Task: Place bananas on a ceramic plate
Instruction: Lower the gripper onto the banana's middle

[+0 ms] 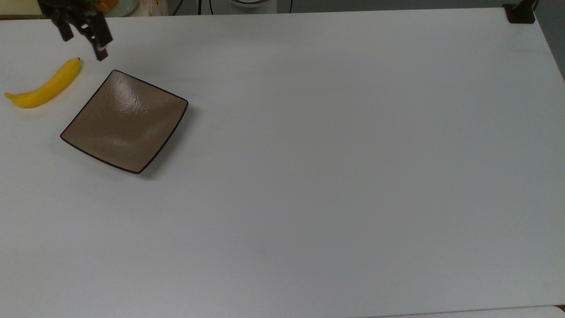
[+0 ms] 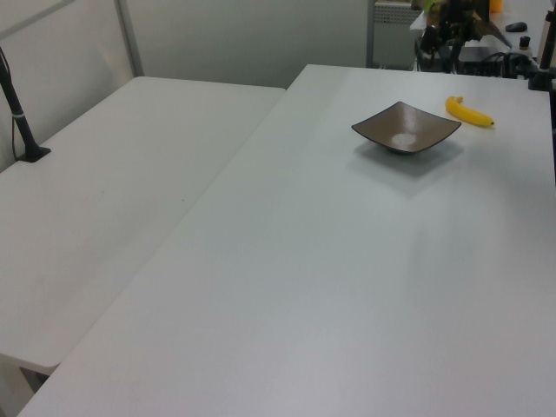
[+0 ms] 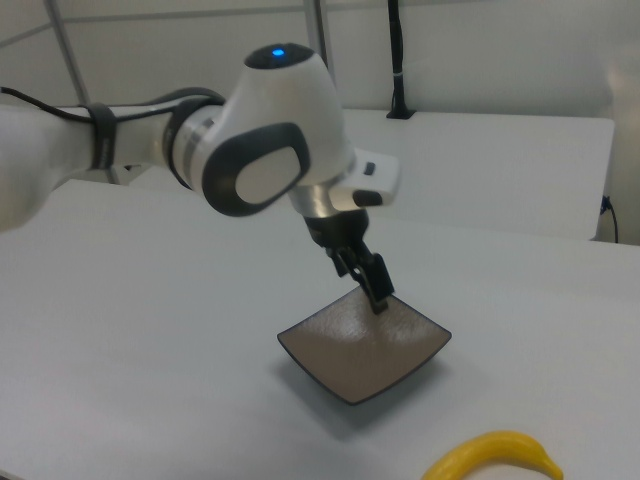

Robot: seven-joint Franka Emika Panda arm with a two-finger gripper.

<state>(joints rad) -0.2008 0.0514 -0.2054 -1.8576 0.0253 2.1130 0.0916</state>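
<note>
The banana (image 1: 44, 86) lies flat on the white table (image 1: 335, 168) near the top view's left edge, clear of the plate; its long axis runs diagonally in the top view, from the thin stem end at lower left to the small dark tip at upper right; the curve bows toward the top view's lower right. In the left view the banana (image 2: 467, 111) sits far across the table, right of the plate, dark tip toward the left view's right; in the right view the banana (image 3: 488, 455) lies at the near bottom edge, arching upward.

The ceramic plate (image 1: 126, 121) is a square, glossy brown dish with a thin dark rim; it rests on the table just right of the banana in the top view, turned so that its corners point up, down, left and right; nothing lies on it. In the left view the plate (image 2: 406, 129) stands left of the banana; in the right view the plate (image 3: 365, 345) lies beyond it.

The gripper (image 1: 83, 40) hangs above the table in the top view, above and right of the banana's dark tip, touching neither thing; its two dark fingers stand spread apart with nothing between them. In the right view the gripper (image 3: 372, 283) points downward over the far edge of the plate, below the white arm (image 3: 250, 140).
</note>
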